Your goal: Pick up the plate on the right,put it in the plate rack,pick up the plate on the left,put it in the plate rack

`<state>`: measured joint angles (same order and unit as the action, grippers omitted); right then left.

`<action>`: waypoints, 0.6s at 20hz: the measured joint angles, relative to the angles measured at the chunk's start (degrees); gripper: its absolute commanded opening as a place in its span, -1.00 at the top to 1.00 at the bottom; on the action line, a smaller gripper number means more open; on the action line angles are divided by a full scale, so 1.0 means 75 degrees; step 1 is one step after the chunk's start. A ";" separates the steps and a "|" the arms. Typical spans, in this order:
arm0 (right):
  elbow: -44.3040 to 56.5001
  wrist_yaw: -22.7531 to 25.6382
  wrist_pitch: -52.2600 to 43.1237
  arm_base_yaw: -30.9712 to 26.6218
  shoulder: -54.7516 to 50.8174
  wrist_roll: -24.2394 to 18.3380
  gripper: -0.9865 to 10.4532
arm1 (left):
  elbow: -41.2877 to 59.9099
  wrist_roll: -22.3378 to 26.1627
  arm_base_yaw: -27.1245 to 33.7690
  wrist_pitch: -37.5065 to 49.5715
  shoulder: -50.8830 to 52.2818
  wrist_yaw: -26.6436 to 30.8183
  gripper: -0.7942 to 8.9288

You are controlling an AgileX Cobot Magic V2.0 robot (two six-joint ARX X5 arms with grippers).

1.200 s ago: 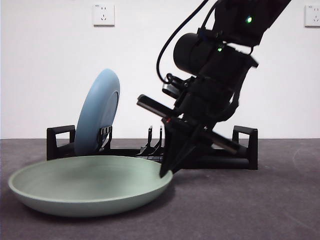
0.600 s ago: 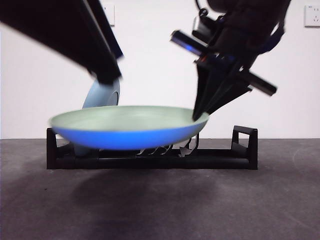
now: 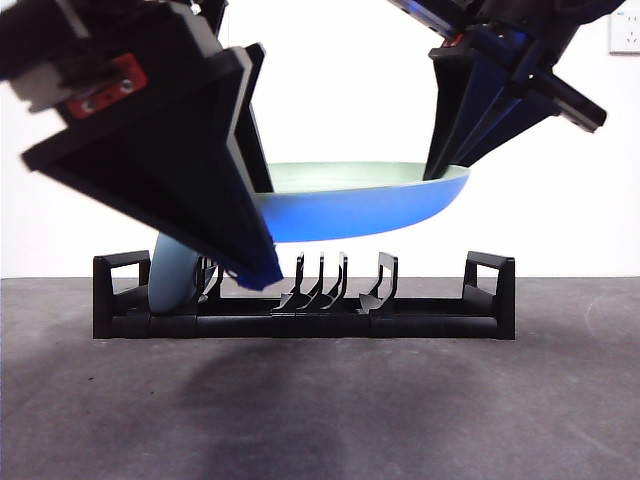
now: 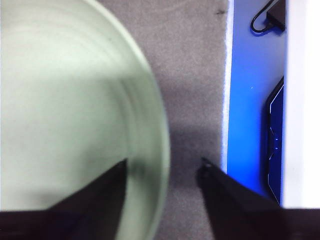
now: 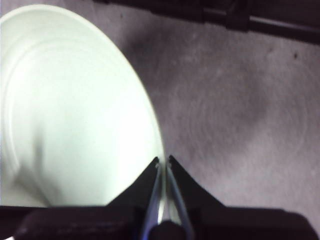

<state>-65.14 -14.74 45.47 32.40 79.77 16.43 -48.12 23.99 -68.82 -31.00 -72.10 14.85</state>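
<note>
Grey table (image 3: 420,410) beneath white wall (image 3: 560,200), plate rack (image 3: 300,300).

The setting appears to be a robotics laboratory or test room rather than a home kitchen. A plain white wall (image 3: 330,90) stands bare behind the work surface, carrying only two wall sockets high up. The table (image 3: 400,410) is covered with a dark grey felt-like mat, not a kitchen counter. In the left wrist view, a blue floor area (image 4: 250,100) beside the table edge shows a black cable (image 4: 265,17) and dark equipment, consistent with an experimental rig.
</note>
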 measured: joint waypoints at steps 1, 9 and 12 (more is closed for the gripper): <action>0.0000 0.0000 0.0087 0.0000 -0.0047 -0.0041 0.86 | 0.0000 0.0003 0.0003 0.0003 0.0000 0.0000 0.85; 0.0003 0.0023 0.0117 -0.0032 -0.0662 -0.0131 0.20 | -0.0044 0.0134 -0.0032 0.0149 0.0020 -0.0032 0.85; 0.0003 -0.0015 -0.0052 -0.0259 -0.1195 -0.0184 0.10 | -0.0023 0.0020 -0.0026 0.0452 -0.0023 -0.0041 0.85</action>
<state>-65.12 -14.85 45.08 30.46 70.81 15.05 -48.29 24.14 -69.01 -27.62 -72.27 14.55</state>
